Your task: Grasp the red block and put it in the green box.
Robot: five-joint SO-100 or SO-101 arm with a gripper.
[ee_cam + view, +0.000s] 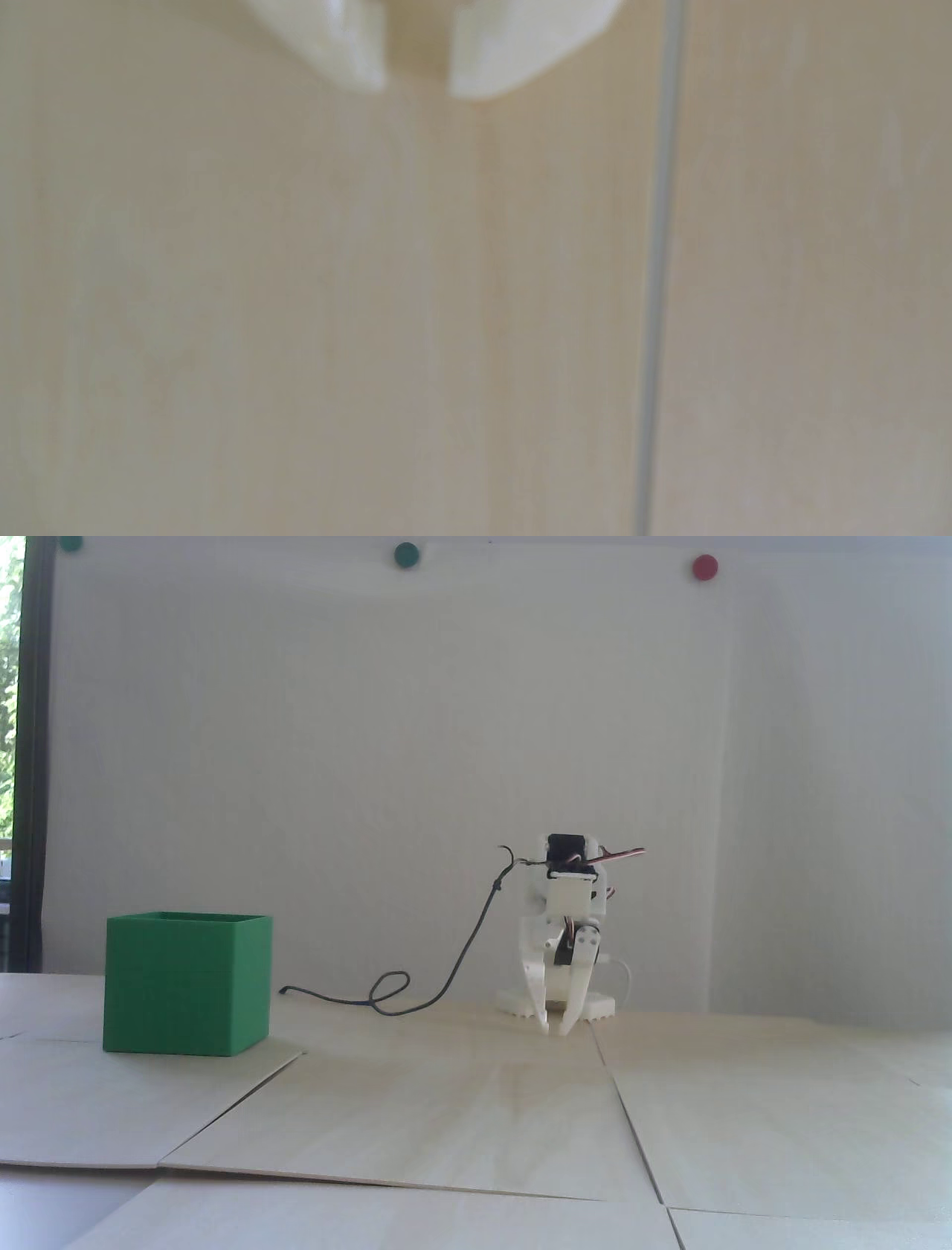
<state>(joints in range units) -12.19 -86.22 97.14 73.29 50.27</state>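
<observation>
At the far side of the pale wooden table (476,1116), seen in the fixed view, the white arm (569,893) is folded low with its gripper (555,1030) pointing straight down, the two fingertips nearly at the tabletop and a narrow gap between them; the wrist view shows the same gripper (418,91) from above, its white fingers (355,46) slightly parted with only bare wood between them, pinching nothing; a thin grey seam (659,268) between panels runs just to the right of it there; the green box (186,982) stands upright on the table well to the left of the arm in the fixed view, open side up; a dark cable (416,1001) trails across the table between box and arm; the red block appears in neither view.
</observation>
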